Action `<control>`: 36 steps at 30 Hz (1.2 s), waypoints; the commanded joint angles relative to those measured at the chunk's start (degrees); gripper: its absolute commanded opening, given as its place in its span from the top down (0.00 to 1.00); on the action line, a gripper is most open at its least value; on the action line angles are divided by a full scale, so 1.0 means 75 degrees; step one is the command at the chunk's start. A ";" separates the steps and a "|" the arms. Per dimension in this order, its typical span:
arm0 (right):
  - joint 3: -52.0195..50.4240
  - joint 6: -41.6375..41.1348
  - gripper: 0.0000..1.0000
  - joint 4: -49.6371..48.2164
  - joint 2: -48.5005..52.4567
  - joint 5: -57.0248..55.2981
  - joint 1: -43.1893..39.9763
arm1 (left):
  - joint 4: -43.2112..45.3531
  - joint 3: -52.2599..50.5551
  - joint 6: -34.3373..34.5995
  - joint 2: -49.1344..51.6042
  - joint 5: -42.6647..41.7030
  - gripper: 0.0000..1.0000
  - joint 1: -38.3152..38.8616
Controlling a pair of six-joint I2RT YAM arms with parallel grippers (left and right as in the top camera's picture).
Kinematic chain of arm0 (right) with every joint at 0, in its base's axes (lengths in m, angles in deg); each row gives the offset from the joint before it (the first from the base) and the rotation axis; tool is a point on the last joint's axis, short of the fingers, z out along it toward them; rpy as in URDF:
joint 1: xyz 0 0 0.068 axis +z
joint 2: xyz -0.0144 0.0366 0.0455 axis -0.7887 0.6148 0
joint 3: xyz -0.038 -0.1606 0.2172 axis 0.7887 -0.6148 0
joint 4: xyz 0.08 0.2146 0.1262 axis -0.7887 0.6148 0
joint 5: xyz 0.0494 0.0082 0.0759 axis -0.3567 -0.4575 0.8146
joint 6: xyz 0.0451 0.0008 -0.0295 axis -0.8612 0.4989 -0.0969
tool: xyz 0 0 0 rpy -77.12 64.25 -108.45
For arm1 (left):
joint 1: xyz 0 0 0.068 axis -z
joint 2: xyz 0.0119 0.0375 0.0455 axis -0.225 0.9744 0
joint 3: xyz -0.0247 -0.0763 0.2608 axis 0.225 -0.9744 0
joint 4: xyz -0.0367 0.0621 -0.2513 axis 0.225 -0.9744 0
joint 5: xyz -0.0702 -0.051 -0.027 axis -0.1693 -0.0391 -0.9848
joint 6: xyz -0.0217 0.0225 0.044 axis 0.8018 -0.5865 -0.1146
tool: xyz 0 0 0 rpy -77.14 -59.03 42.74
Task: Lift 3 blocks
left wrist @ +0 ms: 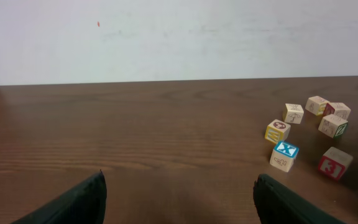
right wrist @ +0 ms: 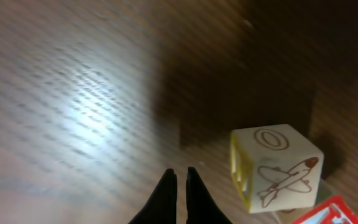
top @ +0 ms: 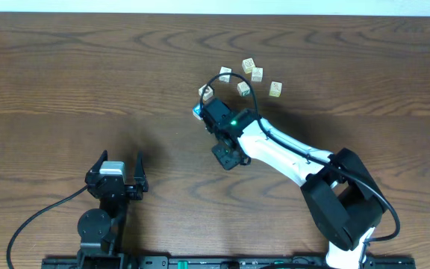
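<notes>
Toward the far middle of the bench (top: 88, 67) sit the blocks (top: 248, 65), a loose cluster of small alphabet cubes, all resting on the wood. In the left wrist view a red-faced cube (left wrist: 334, 164) lies nearest, with a blue-topped cube (left wrist: 284, 151) near it and a yellow-edged cube (left wrist: 278, 130) just behind that. The right pincer (right wrist: 180, 183) is closed on nothing, tips pressed together, low beside an aeroplane cube (right wrist: 277, 168) with a yellow side. The left pincer (left wrist: 179, 202) stands wide open and empty, well apart from the cluster.
</notes>
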 commanded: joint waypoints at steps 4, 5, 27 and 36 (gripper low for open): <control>-0.0271 -0.0058 0.92 -0.0481 0.0015 -0.0318 -0.0096 | -0.0347 -0.0082 0.0093 -0.0047 0.0070 0.24 -0.0038; -0.0315 -0.0064 0.92 -0.0560 0.0015 -0.0338 -0.0114 | -0.0347 -0.0082 0.0093 -0.0047 0.0070 0.24 -0.0038; -0.0490 -0.0067 0.95 -0.0621 0.0015 -0.0560 -0.0560 | -0.0347 -0.0082 0.0093 -0.0047 0.0070 0.24 -0.0038; -0.0495 -0.0067 0.97 -0.0428 0.0015 -0.0662 -0.0560 | -0.0347 -0.0082 0.0093 -0.0047 0.0070 0.24 -0.0038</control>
